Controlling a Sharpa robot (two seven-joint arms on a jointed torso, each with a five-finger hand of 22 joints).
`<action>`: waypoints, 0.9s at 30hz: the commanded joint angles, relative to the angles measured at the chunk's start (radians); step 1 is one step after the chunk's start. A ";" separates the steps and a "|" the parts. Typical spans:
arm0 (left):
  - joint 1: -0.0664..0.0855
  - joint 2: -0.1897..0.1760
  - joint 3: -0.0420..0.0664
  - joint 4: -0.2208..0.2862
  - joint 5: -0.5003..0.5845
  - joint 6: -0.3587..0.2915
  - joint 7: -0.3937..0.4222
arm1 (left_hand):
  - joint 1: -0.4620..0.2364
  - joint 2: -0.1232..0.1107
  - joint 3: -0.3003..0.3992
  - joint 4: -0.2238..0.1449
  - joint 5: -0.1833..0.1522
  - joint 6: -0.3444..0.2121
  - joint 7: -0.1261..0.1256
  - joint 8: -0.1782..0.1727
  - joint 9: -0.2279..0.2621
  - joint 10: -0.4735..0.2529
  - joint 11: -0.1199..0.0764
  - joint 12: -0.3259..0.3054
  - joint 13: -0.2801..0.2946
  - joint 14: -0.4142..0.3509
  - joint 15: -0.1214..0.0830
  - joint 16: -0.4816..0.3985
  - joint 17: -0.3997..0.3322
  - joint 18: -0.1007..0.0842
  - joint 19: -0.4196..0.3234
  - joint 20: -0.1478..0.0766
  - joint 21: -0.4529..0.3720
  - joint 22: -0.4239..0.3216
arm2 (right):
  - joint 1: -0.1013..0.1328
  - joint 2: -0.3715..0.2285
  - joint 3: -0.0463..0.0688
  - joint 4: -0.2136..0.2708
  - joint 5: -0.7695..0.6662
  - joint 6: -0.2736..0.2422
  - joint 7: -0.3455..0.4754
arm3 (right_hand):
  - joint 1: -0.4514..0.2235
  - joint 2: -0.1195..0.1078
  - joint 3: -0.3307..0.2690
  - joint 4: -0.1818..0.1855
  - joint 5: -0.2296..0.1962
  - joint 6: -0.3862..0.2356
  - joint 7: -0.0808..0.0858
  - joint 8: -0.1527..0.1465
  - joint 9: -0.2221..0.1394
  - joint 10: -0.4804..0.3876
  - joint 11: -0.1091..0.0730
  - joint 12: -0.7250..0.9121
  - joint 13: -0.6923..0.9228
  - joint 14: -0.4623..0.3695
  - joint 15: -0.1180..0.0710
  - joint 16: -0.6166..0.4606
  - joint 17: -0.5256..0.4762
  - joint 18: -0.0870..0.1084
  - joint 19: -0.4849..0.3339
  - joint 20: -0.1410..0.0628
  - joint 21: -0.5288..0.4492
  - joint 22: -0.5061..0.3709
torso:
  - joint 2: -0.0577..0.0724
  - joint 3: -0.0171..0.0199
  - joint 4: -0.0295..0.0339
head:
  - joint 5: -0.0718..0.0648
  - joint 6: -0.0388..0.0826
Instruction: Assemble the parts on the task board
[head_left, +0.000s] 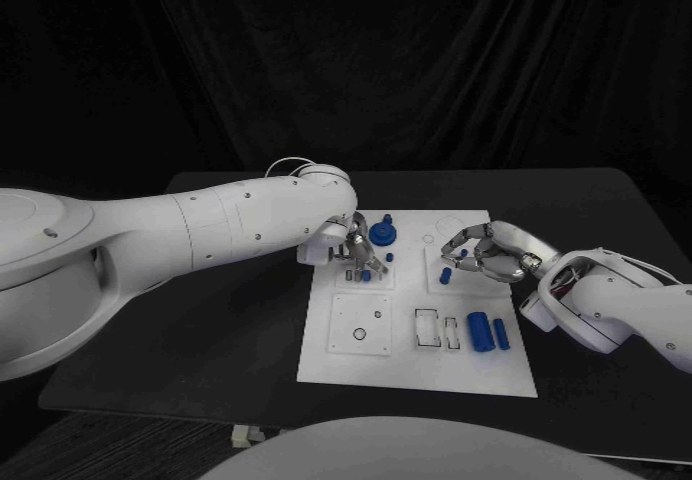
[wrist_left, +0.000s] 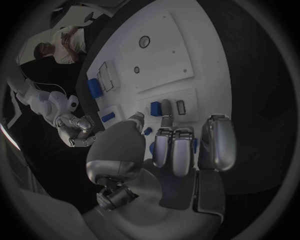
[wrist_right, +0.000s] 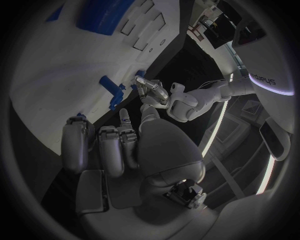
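Head view, left to right. The left arm (head_left: 216, 225) enters from the left edge of the frame and crosses the black surface (head_left: 216, 340) toward the centre. Its left hand (head_left: 351, 250) hangs over the upper left part of the task board (head_left: 418, 375), the fingers pointing down at a small blue part (head_left: 356, 271) in the recessed panel there; the fingertips do not pinch that part, but whether they touch it cannot be told. Just right of this hand a blue knob-shaped part (head_left: 382, 233) stands upright on the board, with a small blue peg (head_left: 389, 257) below it.

Lower on the board lie a square panel (head_left: 361, 323) with two small rings and, right of it, two narrow rectangular slots (head_left: 437, 329). Two blue cylinders (head_left: 488, 332) lie side by side at the lower right of the board, just right of the slots.

The right hand (head_left: 483, 255) sits over the upper right of the board, fingers curled inward and downward above a small blue block (head_left: 446, 273); it does not touch the block. The right arm (head_left: 613, 300) leaves by the right edge.

In the left wrist view the left hand's fingers (wrist_left: 175, 147) reach down toward a blue part (wrist_left: 155, 107) and a dark slot (wrist_left: 180, 107).
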 joint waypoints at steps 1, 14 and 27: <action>0.002 -0.012 0.000 0.024 -0.008 -0.047 0.024 | 0.027 0.007 -0.002 -0.004 0.000 0.005 -0.004 0.006 0.005 0.079 -0.007 0.004 0.231 0.106 -0.003 0.003 0.263 0.007 0.023 -0.006 0.005 0.192 | -0.002 -0.002 0.001 0.000 -0.002 0.008 -0.012 | 0.010 0.002 0.004 0.001 0.007 -0.001 0.004 -0.003 -0.001 0.109 -0.004 -0.006 0.063 0.102 -0.007 0.003 0.263 0.015 -0.006 -0.002 -0.004 0.192 | -0.001 0.0005 0.0001 | -0.002 0.000; 0.003 -0.076 0.000 0.101 -0.030 -0.098 0.060 | 0.172 0.015 0.013 -0.040 0.079 0.001 -0.008 0.015 0.025 0.078 -0.012 0.002 0.229 0.106 -0.006 0.003 0.263 0.008 0.025 -0.008 0.001 0.192 | -0.002 -0.002 0.001 -0.001 -0.002 0.008 -0.012 | 0.010 0.002 0.005 0.001 0.007 -0.001 0.005 -0.004 -0.001 0.109 -0.003 -0.006 0.063 0.102 -0.007 0.003 0.263 0.015 -0.007 -0.002 -0.004 0.191 | -0.001 -0.0001 -0.0003 | -0.007 0.000; 0.003 -0.187 0.000 0.279 -0.023 -0.398 0.131 | 0.209 0.003 -0.017 -0.001 0.129 -0.065 0.030 -0.097 -0.096 0.064 0.018 -0.019 0.211 0.106 0.015 0.003 0.263 0.012 0.017 0.008 -0.028 0.185 | -0.003 -0.006 0.001 -0.004 -0.002 0.010 -0.014 | 0.009 0.001 0.005 0.002 0.007 -0.001 0.005 -0.004 -0.001 0.109 -0.003 -0.006 0.063 0.102 -0.007 0.003 0.263 0.014 -0.006 -0.002 -0.003 0.192 | 0.001 0.0000 -0.0001 | -0.011 0.000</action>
